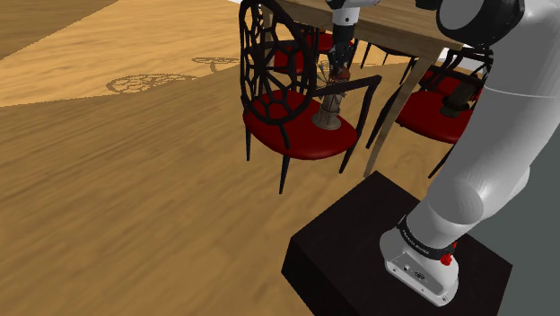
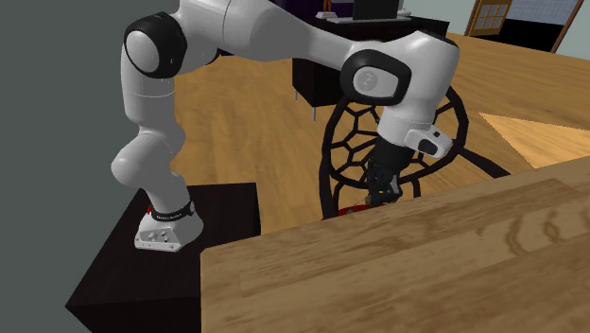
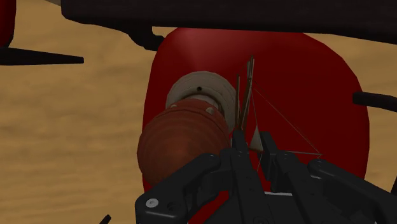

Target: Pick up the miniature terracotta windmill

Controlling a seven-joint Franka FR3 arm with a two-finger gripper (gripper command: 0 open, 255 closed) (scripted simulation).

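Small reddish-brown ribbed terracotta windmill: upright on the black lattice chair's red seat, beside the wooden table. All-black claw drawn nearly closed, pinching the thin wire sails. Probably light and brittle; sails likely bend or snap, so better clasped around the stout ribbed body.

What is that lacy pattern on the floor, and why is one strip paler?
Shoulder view: lattice shadow, likely cast by a chair back, lying in a lit floor band. Second exterior view: a bright floor patch. Wrist view: soft sheen on the red seat.
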